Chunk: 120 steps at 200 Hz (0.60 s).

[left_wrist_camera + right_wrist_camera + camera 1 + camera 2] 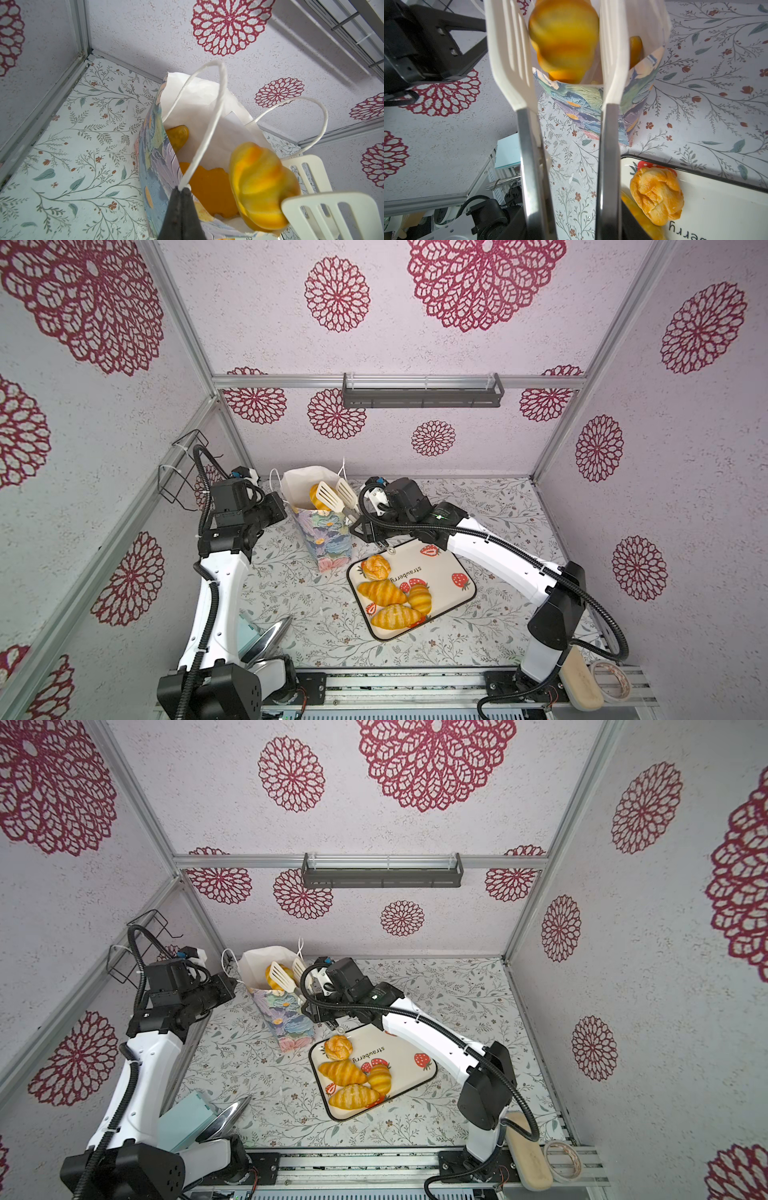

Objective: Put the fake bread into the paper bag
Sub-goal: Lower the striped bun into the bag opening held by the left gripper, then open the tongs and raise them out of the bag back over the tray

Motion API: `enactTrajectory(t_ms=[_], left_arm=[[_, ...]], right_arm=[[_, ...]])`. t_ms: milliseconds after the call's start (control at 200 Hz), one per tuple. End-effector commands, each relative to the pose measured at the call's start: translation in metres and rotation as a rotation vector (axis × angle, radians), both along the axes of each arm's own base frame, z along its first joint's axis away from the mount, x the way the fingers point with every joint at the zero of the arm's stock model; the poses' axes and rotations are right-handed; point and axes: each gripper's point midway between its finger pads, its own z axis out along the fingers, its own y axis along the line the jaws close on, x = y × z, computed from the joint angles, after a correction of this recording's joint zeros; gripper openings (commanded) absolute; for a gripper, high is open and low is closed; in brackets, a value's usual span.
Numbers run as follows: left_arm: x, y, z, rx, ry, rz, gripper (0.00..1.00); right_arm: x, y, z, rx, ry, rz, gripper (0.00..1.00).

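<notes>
While the left fingers (176, 218) pinch the paper bag (322, 539) shut-tight at its rim by a cord handle, the right fingers (365, 528) grip white tongs (328, 495), whose blades stand slightly apart over the bag's mouth. 1 croissant (261, 187) (blurred) hangs between the blades, above bread (207, 187) inside the bag. 4 pieces (382, 592) lie on the strawberry tray (440, 564) on the surface (498, 510).
</notes>
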Motion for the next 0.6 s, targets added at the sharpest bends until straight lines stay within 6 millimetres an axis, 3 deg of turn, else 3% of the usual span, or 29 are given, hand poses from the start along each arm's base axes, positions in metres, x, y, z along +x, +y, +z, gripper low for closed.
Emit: enactTrajectory(t_ms=[0,300,595], left_arm=[[-0.003,0.003,-0.002,0.002,0.0,0.009,0.0],[-0.003,0.003,-0.002,0.006,0.001,0.014,0.0],[-0.006,0.015,-0.002,0.022,0.007,0.061,0.0]], right_arm=[[0.0,-0.01,0.054,0.091,-0.1,-0.017,0.49],[-0.001,-0.013,0.061,0.097,-0.113,-0.022,0.48],[-0.012,-0.032,0.088,0.116,-0.161,-0.035,0.47]])
